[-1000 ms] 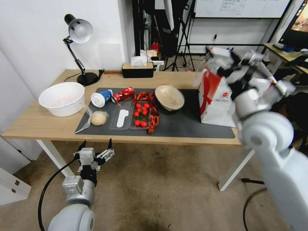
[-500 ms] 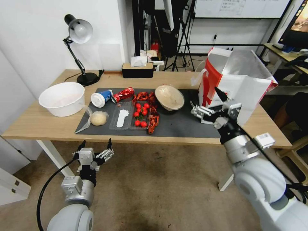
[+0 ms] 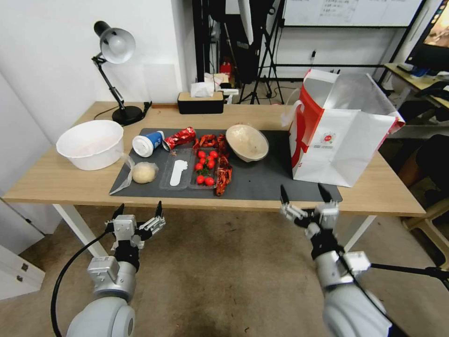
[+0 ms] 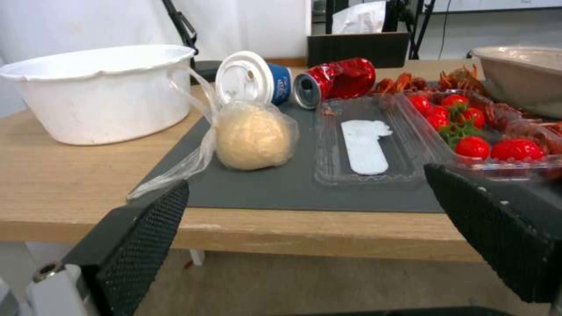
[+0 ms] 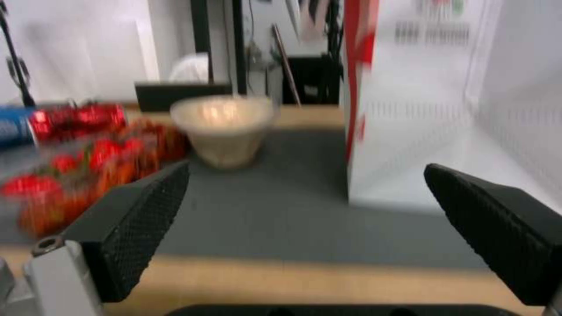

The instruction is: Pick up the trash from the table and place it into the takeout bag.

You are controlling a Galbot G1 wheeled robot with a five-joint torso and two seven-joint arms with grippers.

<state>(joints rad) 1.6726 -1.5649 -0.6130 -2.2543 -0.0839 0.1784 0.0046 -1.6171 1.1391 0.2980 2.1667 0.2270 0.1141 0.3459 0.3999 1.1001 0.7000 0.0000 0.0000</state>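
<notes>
Two grippers hang just in front of the near edge of the table [image 3: 61,180]. The left gripper [image 3: 138,213] and the right gripper [image 3: 304,193] both have their fingers spread wide, with nothing between them and nothing touched. On the one dark grey mat [image 3: 262,182] lie, nearest, one clear bag with a pale dough ball [image 3: 143,172] and one clear tray of cherry tomatoes [image 3: 204,171]. Farther back rest one blue-and-white paper cup [image 3: 147,142], one crushed red can [image 3: 179,137] and one beige disposable bowl [image 3: 247,142]. One takeout bag [image 3: 339,135] stands upright at the mat's right end.
</notes>
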